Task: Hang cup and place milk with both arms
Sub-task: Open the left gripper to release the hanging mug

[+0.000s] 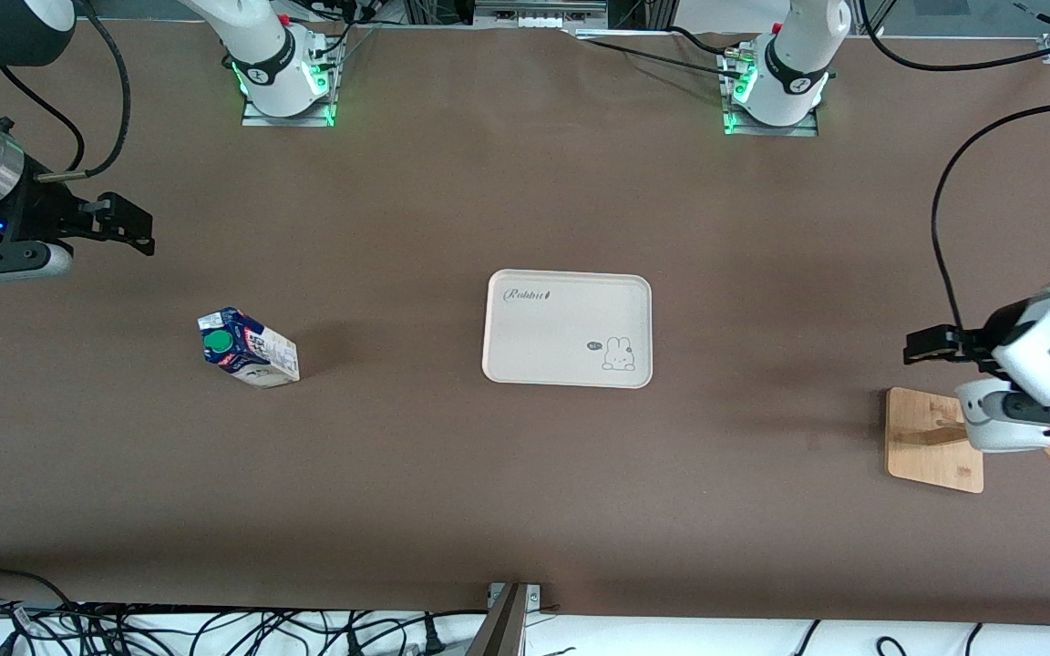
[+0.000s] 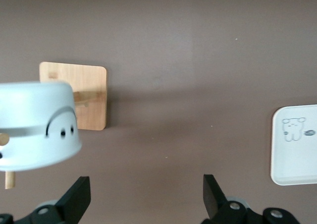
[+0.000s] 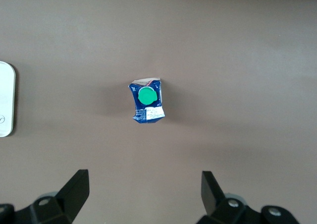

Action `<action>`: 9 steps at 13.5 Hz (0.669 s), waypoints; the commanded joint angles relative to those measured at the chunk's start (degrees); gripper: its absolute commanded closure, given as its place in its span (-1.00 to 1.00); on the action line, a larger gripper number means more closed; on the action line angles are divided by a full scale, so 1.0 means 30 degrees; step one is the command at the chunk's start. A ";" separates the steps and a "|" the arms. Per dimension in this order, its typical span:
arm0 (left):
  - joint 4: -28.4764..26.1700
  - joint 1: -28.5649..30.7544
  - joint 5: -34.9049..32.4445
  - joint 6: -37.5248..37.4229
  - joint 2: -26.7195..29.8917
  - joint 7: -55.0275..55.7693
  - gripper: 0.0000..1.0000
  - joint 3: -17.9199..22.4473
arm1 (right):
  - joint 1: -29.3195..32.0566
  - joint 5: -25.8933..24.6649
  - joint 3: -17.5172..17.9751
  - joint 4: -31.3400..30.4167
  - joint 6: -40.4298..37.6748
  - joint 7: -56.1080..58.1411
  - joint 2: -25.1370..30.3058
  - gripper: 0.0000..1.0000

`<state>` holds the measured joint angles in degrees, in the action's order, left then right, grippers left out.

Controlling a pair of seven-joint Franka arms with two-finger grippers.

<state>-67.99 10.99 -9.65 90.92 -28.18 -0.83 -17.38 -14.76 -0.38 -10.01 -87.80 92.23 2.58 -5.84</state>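
Hanging upside down on the wooden rack (image 1: 933,441) at the left arm's end of the table (image 1: 525,492), the cup (image 1: 990,426) is free of the left end effector (image 2: 146,200), which gapes wide beside it. The right end effector (image 3: 144,196), also wide, hovers over the milk (image 1: 247,348), upright near the tray (image 1: 567,328).

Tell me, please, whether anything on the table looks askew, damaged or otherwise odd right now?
Nothing stands out. The milk stands upright on the table toward the right arm's end, the cup hangs upside down on the wooden rack, and the tray lies flat. The left gripper and right gripper are open, holding nothing.
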 commanded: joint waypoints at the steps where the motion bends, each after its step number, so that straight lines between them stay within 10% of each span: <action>1: 0.0191 -0.0059 -0.0767 -0.0101 0.0135 -0.0015 -1.00 -0.0036 | -0.0031 -0.0342 0.0025 0.0058 0.0017 0.0018 0.0014 -1.00; 9: 0.0221 0.0000 -0.0737 -0.0393 0.0603 -0.0279 -1.00 -0.1150 | -0.0060 -0.0342 0.0025 0.0058 0.0047 0.0018 0.0014 -1.00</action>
<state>-67.84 10.48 -11.05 90.91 -27.12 -0.62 -20.37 -14.76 -0.38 -10.01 -87.80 92.23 2.58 -5.85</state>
